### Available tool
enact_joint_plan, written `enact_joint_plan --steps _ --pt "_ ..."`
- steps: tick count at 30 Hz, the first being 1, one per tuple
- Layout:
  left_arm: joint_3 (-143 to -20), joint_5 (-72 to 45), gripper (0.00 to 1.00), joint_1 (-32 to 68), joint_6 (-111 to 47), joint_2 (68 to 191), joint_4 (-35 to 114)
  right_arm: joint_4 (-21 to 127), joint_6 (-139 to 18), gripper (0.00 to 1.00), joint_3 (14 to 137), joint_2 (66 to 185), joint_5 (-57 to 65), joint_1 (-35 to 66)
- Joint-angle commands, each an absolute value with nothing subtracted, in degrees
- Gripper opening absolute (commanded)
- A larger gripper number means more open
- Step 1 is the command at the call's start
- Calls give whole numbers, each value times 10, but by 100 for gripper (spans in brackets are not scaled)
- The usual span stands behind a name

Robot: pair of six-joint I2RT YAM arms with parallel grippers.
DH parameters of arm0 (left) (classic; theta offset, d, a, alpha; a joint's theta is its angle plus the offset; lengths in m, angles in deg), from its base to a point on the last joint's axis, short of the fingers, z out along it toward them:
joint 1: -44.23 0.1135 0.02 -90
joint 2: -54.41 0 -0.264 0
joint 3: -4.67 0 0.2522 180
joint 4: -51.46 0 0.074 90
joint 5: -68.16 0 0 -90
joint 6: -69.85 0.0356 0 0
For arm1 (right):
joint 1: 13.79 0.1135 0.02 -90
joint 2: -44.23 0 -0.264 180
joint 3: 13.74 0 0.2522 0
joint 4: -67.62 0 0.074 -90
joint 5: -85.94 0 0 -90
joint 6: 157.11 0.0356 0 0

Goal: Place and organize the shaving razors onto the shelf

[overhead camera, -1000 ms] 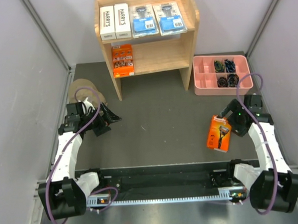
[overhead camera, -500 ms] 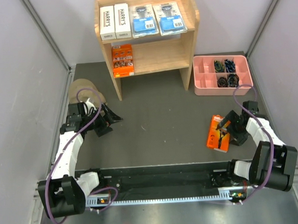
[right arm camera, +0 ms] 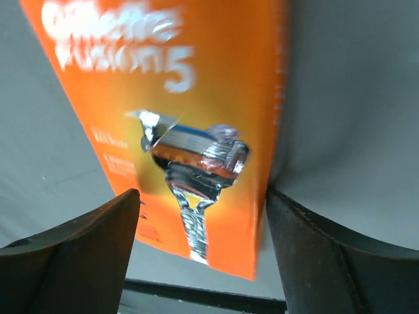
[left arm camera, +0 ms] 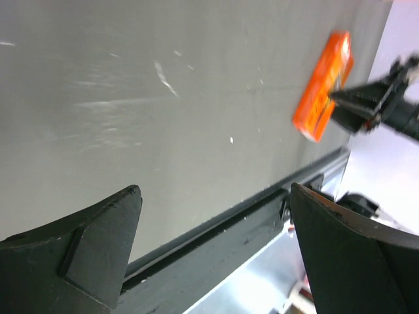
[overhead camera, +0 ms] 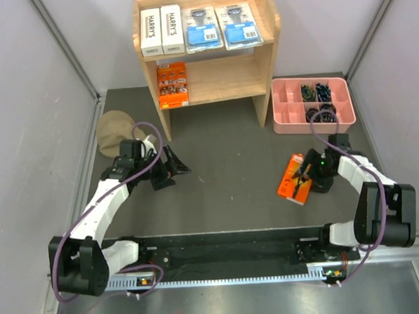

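Observation:
One orange razor pack [overhead camera: 293,178] lies on the dark table at the right, and my right gripper [overhead camera: 306,181] is open around it. In the right wrist view the pack [right arm camera: 190,124] fills the gap, both fingers at its side edges. On the light-wood shelf [overhead camera: 269,27] the top tier holds two white HARRY'S boxes [overhead camera: 161,31] and two blue blister packs [overhead camera: 220,27]. Another orange pack [overhead camera: 172,85] sits on the lower tier. My left gripper [overhead camera: 178,166] is open and empty at centre left, raised over the table. The left wrist view shows the orange pack [left arm camera: 324,85] far off.
A pink compartmented tray [overhead camera: 285,123] with small dark items stands right of the shelf. A tan round object [overhead camera: 115,130] lies at the left behind my left arm. A black rail [overhead camera: 228,249] runs along the near edge. Grey walls close in both sides.
My right gripper moved left and its jaws narrowed round the orange pack, which slid left and turned. My left arm swung right and forward, away from the tan object.

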State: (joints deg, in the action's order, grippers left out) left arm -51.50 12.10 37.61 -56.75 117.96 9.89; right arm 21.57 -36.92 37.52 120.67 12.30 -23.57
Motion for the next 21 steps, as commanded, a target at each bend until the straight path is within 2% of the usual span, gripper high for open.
enact_joint_plan --steps 1,4,11,21 --pt "-519 99 99 314 -616 1217 181 232 -393 77 381 1255 59 -141" --pt "-539 91 99 278 -622 1257 200 207 -393 76 418 1284 -5 -43" --pt "-603 87 99 207 -635 1346 243 157 -383 75 497 1377 -104 88" --pt "-684 115 99 100 -683 1523 391 151 -386 76 495 1276 -118 87"
